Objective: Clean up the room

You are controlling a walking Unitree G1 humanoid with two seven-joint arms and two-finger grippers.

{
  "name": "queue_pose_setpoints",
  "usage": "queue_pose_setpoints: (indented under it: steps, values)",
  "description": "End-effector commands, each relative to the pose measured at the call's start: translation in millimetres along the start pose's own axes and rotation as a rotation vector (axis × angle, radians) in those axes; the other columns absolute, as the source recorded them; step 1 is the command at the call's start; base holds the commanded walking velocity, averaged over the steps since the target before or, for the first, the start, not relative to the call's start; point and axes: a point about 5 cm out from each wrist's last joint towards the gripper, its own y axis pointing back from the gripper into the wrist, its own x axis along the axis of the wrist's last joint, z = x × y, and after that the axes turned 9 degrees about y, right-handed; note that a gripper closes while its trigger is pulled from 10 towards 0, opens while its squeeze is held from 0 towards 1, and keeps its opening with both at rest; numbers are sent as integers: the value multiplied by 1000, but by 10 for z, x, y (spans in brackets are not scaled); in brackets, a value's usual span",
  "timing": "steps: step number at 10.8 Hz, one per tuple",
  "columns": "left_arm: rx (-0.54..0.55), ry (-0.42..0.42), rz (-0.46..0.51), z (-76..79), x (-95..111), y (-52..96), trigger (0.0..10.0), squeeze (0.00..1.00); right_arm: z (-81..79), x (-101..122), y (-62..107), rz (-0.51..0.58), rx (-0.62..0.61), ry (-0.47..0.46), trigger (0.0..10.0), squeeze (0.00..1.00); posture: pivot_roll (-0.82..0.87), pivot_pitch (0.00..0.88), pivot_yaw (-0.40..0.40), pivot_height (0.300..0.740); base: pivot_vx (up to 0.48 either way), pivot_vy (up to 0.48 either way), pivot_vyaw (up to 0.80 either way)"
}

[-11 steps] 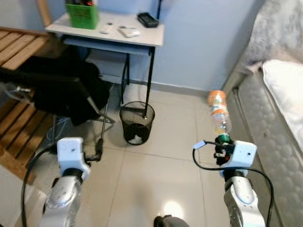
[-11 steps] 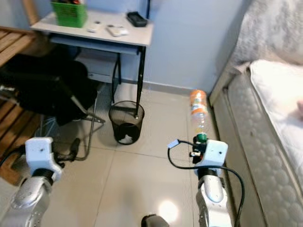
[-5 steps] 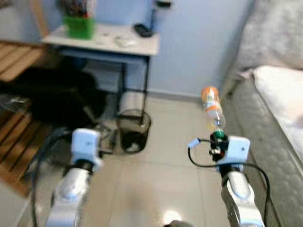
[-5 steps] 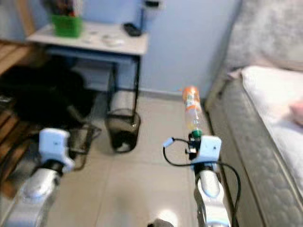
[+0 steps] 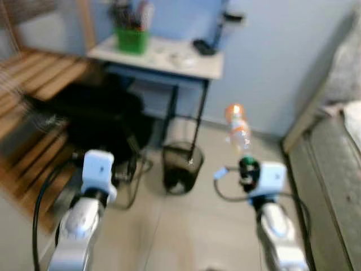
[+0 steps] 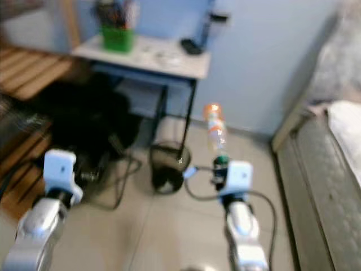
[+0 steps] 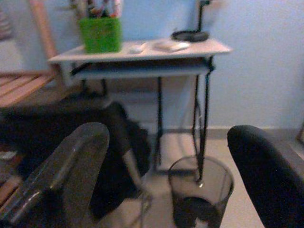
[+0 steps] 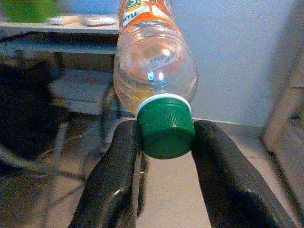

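While the head views were pretty blurry, the room layout was easy enough to read: a bed (image 5: pixel 333 164) ran along the right side, a wooden slatted frame (image 5: pixel 39 73) sat on the left, and the tiled floor (image 5: pixel 208 226) lay between them. Against the blue wall stood a small table (image 5: pixel 161 56) with black metal legs, carrying a green basket (image 7: pixel 99 34) full of stuff, a couple of pale items I couldn't make out, and some dark object by the wall. Beside the table's legs there was a big black heap (image 5: pixel 98 116), looked like clothes draped over a chair, though it was too smeared to be sure.

Right by the table's front leg sat a black mesh wastebasket (image 5: pixel 181 167) on the floor, with something pale at the bottom.

Both silver arms were held up in front. The right pincer (image 8: pixel 164 142) was clamped on the green cap of a clear plastic bottle (image 8: pixel 154 71) with an orange label, one finger on each side of the cap. The bottle stuck up and away from the pincer, held in the air, near the wastebasket but to its right, not over it. The left pincer (image 7: pixel 166 166) had its fingers (image 7: pixel 66 166) spread well apart with nothing between them, pointed at the wastebasket and table.
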Motion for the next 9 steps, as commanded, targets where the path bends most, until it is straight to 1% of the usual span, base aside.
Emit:
queue_pose_setpoints:
  steps: [1,2,3,5,9]
  values:
    - [-43,-13,-3,72,-6,-15,10000,0,26,26,-32,7,-9,-9,10000,0,39,0,-39,714,454,0,0]
    - [-58,-35,1,90,5,-25,10000,0,23,32,-32,10,-7,-9,10000,0,37,0,-39,714,480,0,0]
    - [-57,-25,5,80,19,-48,10000,0,17,26,-29,11,-4,-3,10000,0,41,0,-40,714,480,0,0]
    - [-60,-27,5,79,18,-39,10000,0,11,22,-33,8,1,5,10000,0,45,0,-42,714,480,0,0]
    - [-95,-58,11,121,29,-13,10000,0,-7,-17,-51,-16,12,-2,10000,0,67,0,-51,714,480,0,-720]
